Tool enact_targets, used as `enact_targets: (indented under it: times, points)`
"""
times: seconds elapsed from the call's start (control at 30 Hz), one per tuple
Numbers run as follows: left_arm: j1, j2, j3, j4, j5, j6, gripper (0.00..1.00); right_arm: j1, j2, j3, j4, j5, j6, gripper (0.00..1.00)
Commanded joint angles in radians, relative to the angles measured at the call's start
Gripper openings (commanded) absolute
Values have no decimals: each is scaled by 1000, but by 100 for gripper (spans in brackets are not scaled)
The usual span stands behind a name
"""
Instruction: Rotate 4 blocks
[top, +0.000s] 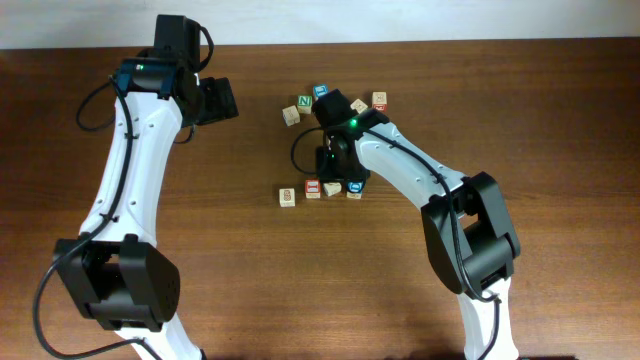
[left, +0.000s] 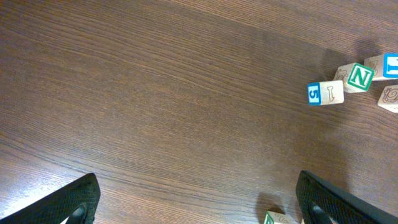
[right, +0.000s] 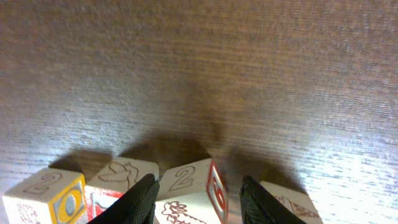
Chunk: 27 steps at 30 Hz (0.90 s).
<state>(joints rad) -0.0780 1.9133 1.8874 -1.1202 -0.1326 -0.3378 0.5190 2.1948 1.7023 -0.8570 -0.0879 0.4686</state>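
A: How should the right gripper (right: 198, 184) go about this turn?

B: Its fingers (right: 142, 202) stand on either side of the red-bordered block (right: 186, 180), the one with a 2 on its face. That block sits on the table (top: 560, 120) in the row of 4 blocks (top: 313, 188) near the middle. The fit is tight: the horse block (right: 121, 176) is just beside 1 finger and a pale block (right: 289, 205) just beside the other. It should probably square its pads on 2 opposite faces, lift the block slightly off the wood, and only then twist about the vertical. That way the corners would not sweep the neighbours out of line.

A: Is it clamped already?

B: Not yet. The pads are very near the block's sides, but not closed on them.

A: And the left gripper (left: 198, 186)?

B: Released, jaws wide with nothing between them, over bare wood and well apart from the row. The green N cube (left: 359, 76) lies off to 1 side of it.

A: What is hard to make out?

B: From overhead the right arm covers its own gripper and part of the row, so only the wrist view shows which of the 4 it straddles. The blocks' lower halves are cut off there, and the yellow-edged block (right: 46, 198) shows only in part. How many blocks are already turned cannot be judged.
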Motion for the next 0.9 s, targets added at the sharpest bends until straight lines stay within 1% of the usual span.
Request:
enact_targets:
  times: [0.0,0.07,0.23,0.33,0.5,0.57,0.63,0.67,0.7,0.8,0.87]
  points:
    - [0,5,13,-2,-14,-10,100,5,17,-9,-27,-16,12,39]
    - [0,5,13,-2,-14,-10,100,5,17,-8,-43,-15,32,36]
    - [0,5,13,-2,-14,-10,100,5,16,-8,-70,-12,38,36]
    - [0,5,13,-3,-14,-10,100,5,16,30,-105,2,37,36]
    - [0,5,13,-14,-15,-9,100,5,16,186,-236,4,-42,37]
    - [1,5,13,-13,-23,-9,99,8,16,198,-288,-109,-150,37]
    - [1,5,13,-13,-71,-9,99,31,16,194,-332,-113,-180,29]
    - [5,5,13,-12,-84,-9,99,53,17,185,-335,-79,-184,23]
    - [13,5,13,-10,-85,-9,99,74,17,168,-329,-32,-180,19]
    - [39,5,13,-11,-85,-10,99,98,18,117,-277,-5,-181,15]
    - [43,5,13,-17,-85,-9,99,98,18,71,-236,-4,-181,14]
